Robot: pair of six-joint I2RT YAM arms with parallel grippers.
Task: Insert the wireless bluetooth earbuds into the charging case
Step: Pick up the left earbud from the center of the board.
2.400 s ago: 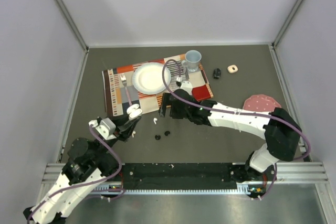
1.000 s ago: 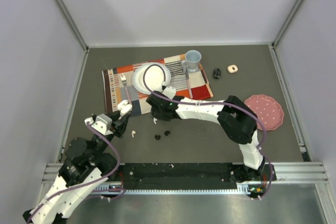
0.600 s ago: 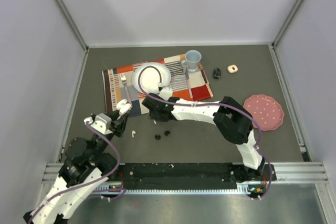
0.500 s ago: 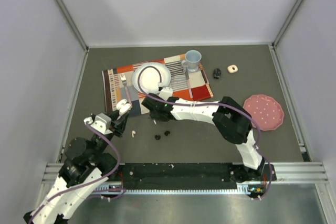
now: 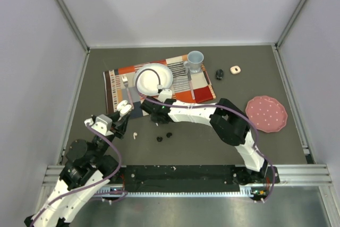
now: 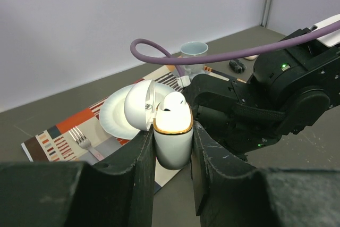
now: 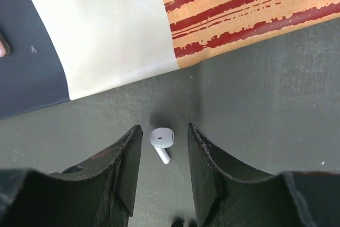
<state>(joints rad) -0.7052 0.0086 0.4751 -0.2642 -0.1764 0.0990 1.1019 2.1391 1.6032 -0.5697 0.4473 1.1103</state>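
Left gripper clamped on white gold-rimmed charging case, no earbud seated. Right gripper, jaws apart, straddles white stemmed earbud; black earbuds outstanding.

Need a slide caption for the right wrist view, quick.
Right gripper, jaws open, straddles a white earbud lying on the dark table just off the placemat.
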